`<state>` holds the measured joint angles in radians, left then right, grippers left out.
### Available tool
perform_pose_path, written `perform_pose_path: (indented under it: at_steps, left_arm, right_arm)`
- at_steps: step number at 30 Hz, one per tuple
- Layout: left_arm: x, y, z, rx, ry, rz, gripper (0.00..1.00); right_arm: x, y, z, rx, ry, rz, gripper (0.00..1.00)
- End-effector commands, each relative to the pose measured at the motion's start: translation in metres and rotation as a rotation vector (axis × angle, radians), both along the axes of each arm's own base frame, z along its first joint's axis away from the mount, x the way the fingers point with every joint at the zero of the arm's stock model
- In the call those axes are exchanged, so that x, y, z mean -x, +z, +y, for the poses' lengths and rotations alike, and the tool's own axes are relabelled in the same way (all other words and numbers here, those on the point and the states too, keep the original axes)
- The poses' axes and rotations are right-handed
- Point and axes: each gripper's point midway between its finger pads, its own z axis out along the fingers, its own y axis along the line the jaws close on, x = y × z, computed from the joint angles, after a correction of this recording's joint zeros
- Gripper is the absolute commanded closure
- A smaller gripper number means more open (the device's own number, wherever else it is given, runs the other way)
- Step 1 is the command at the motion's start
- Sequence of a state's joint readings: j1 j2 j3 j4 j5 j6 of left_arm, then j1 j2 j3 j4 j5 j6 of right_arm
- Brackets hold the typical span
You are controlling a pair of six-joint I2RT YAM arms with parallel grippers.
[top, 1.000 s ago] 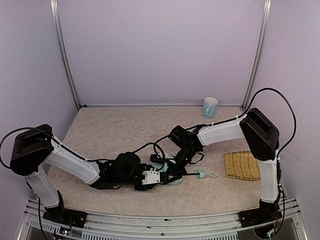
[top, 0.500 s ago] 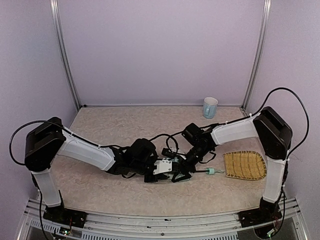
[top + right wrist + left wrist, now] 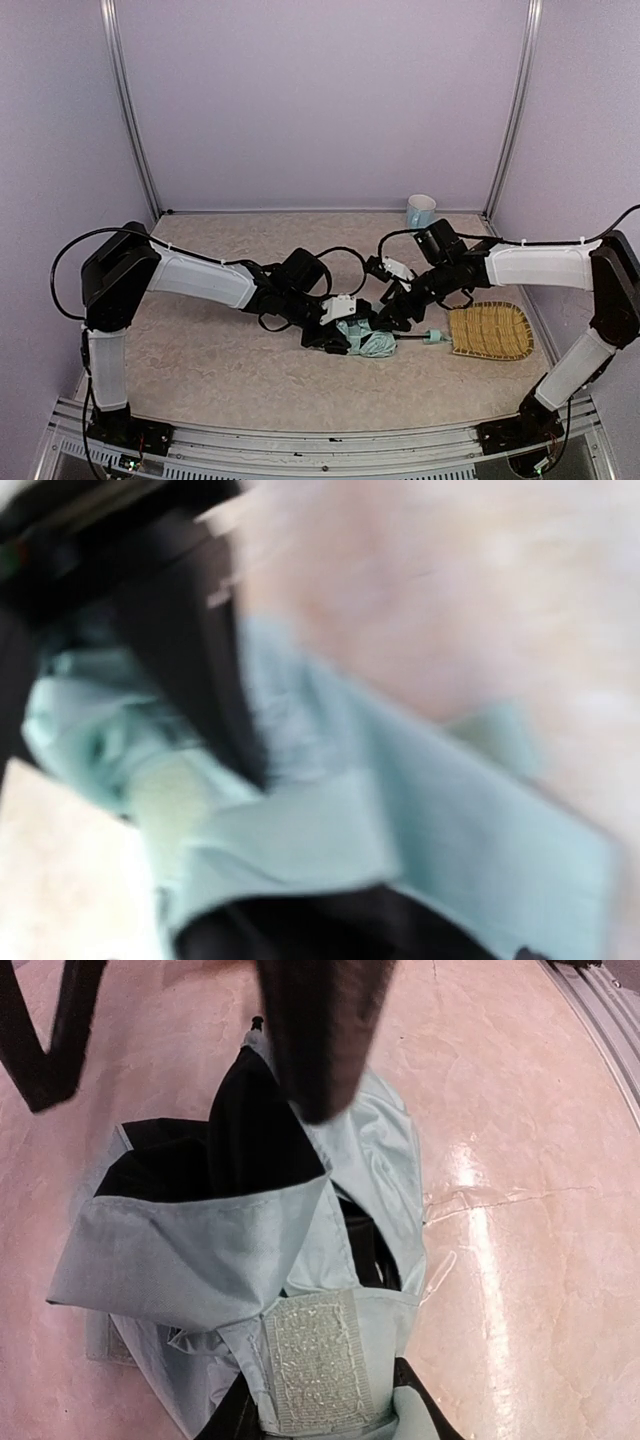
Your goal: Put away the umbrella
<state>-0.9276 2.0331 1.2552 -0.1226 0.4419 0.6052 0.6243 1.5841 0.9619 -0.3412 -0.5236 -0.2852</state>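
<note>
Umbrella (image 3: 372, 343) — crumpled bundle at mid-table (image 3: 220, 260); long axis left–right, handle (image 3: 432, 337) pointing right, just beside straw mat (image 3: 490, 330). Left gripper (image 3: 325, 1392) pinching its fabric strap; right gripper (image 3: 390, 312) — fingers spread.

Beige mottled table (image 3: 200, 360): mint-blue umbrella (image 3: 375, 343) lies crumpled at centre, fabric bunched w/ black lining showing. Its small handle (image 3: 433, 337) points right, just beside the woven yellow straw mat (image 3: 490, 330), which lies flat nr the right edge. Pale blue mug (image 3: 421, 211) stands upright at back right, by the rear wall, well apart from both.
</note>
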Motion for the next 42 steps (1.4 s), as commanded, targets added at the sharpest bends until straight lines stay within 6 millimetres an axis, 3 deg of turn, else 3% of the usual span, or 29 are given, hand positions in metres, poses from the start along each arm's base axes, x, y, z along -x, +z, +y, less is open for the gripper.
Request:
perform_pose_path:
  at_steps: [1, 3, 6, 8, 11, 13, 15, 20, 26, 28, 33, 37, 41, 42]
  left_arm:
    - [0.062, -0.089, 0.084, -0.429, 0.032, 0.361, 1.0]
    - [0.063, -0.086, 0.084, -0.42, 0.028, 0.426, 1.0]
    - [0.055, -0.088, 0.088, -0.419, 0.069, 0.527, 1.0]
    - [0.053, -0.087, 0.089, -0.419, 0.086, 0.587, 1.0]
    - [0.058, -0.085, 0.088, -0.432, 0.076, 0.647, 1.0]
    - [0.063, -0.084, 0.089, -0.439, 0.058, 0.678, 1.0]
    - [0.067, -0.085, 0.091, -0.445, 0.053, 0.7, 1.0]
    - [0.07, -0.09, 0.095, -0.467, 0.069, 0.729, 1.0]
    - [0.069, -0.093, 0.096, -0.473, 0.081, 0.741, 1.0]
    - [0.069, -0.094, 0.096, -0.473, 0.079, 0.746, 1.0]
    - [0.072, -0.092, 0.094, -0.448, 0.06, 0.765, 1.0]
    - [0.066, -0.088, 0.093, -0.408, 0.072, 0.77, 1.0]
    - [0.03, -0.075, 0.087, -0.306, 0.187, 0.668, 0.63]
    - [0.016, -0.067, 0.084, -0.255, 0.222, 0.618, 0.46]
  right_arm:
    - [-0.021, 0.018, -0.017, 0.036, -0.085, -0.142, 0.18]
    - [-0.019, 0.038, -0.015, -0.018, -0.064, -0.228, 0.2]
    - [0.015, 0.057, -0.001, -0.108, 0.093, -0.409, 0.21]
    - [0.04, 0.059, 0.01, -0.126, 0.208, -0.55, 0.21]
    - [0.065, 0.043, 0.022, -0.083, 0.32, -0.697, 0.17]
    - [0.062, 0.031, 0.028, -0.032, 0.325, -0.735, 0.15]
    - [0.054, 0.019, 0.035, 0.023, 0.324, -0.739, 0.01]
    - [0.028, -0.017, 0.04, 0.178, 0.3, -0.719, 0.0]
    - [0.032, -0.063, 0.036, 0.281, 0.346, -0.594, 0.05]
    - [0.034, -0.075, 0.035, 0.302, 0.351, -0.55, 0.09]
    - [0.031, -0.097, 0.029, 0.388, 0.336, -0.476, 0.42]
    - [0.035, -0.11, 0.018, 0.452, 0.33, -0.415, 0.6]
    - [0.044, -0.118, 0.011, 0.484, 0.326, -0.336, 0.78]
    - [0.048, -0.119, 0.01, 0.483, 0.329, -0.31, 0.81]
